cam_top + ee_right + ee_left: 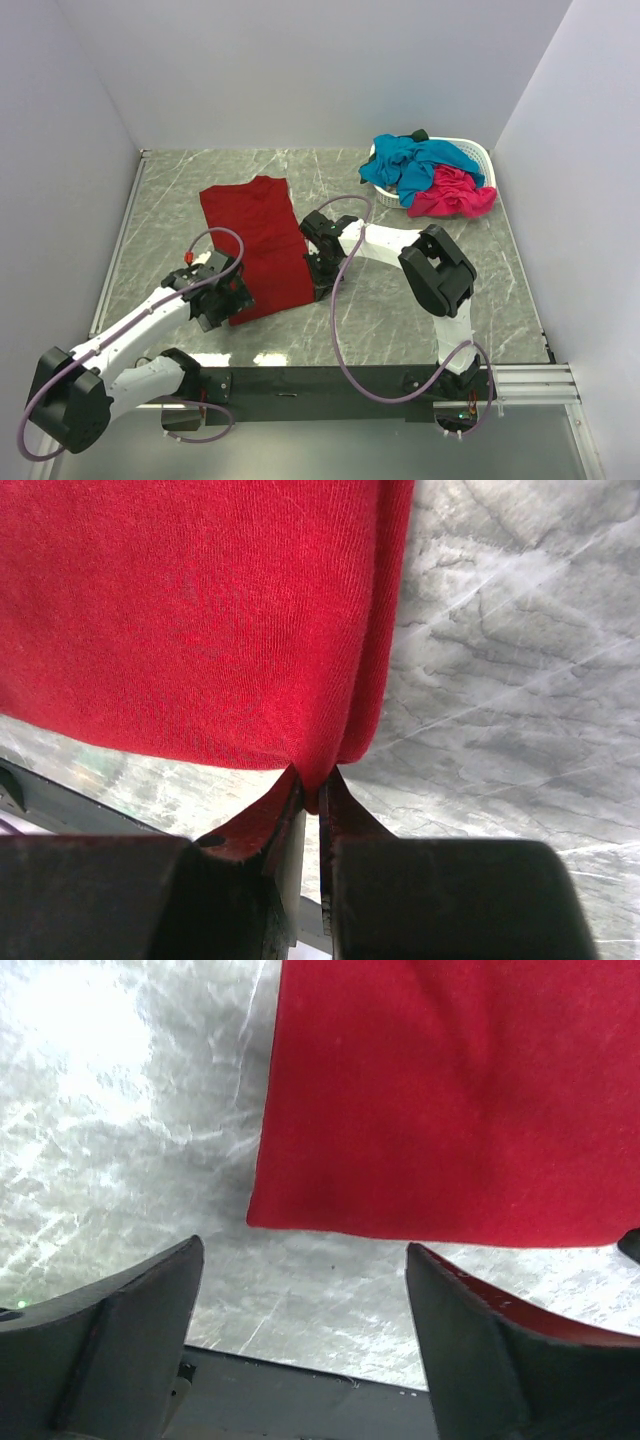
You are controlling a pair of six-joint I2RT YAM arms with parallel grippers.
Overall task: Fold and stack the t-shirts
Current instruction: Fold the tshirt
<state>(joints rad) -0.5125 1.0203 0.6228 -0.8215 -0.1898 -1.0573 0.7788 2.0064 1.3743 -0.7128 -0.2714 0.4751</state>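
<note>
Right gripper [312, 785] pinching ribbed dark red t-shirt [255, 240] fold, left gripper [302, 1252] spread apart

You have the dark red t-shirt [255, 240] lying flat on the table [400, 320], folded into a long strip, its doubled right edge pinched in the right gripper [318, 792]. Your teal-blue t-shirt [415, 165] and hot pink t-shirt [455, 192] lie crumpled in the basket [482, 155], the pink spilling over its near rim.

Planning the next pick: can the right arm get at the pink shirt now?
Probably not yet: the right gripper is shut on the red shirt. Once freed, nothing stands between it and the pink shirt.
</note>
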